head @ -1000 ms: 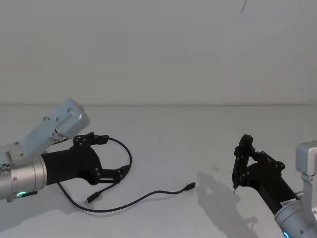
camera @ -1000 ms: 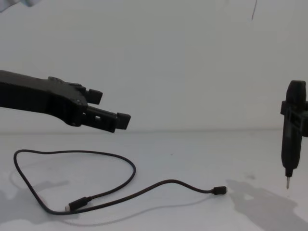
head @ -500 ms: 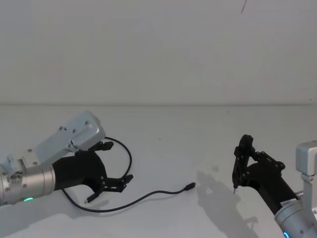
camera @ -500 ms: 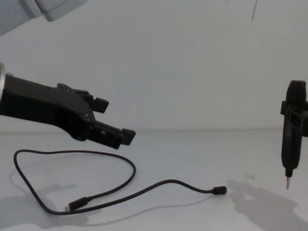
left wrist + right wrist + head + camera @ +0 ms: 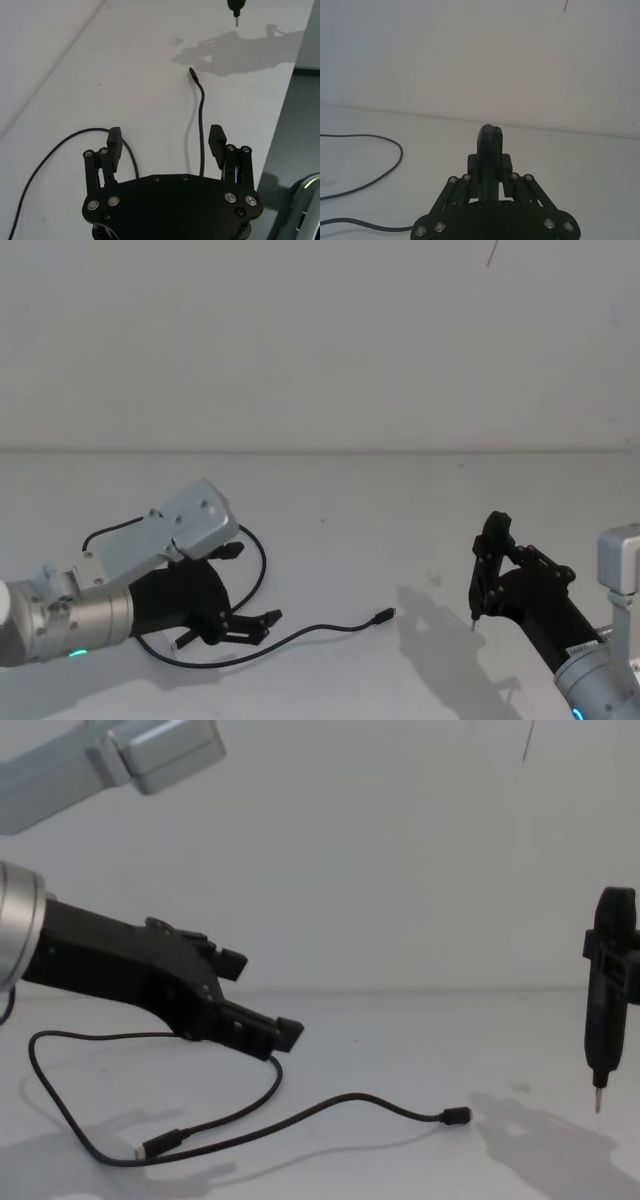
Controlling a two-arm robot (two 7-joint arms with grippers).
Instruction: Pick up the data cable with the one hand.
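One cable (image 5: 202, 125) on worktop (image 5: 330, 500); left pincer (image 5: 255, 585) apart above its loop, lower left; right pincer (image 5: 490, 570) clamped on one tool (image 5: 603, 1010).

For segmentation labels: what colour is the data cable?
The data cable is black throughout; it shows best in the chest view.
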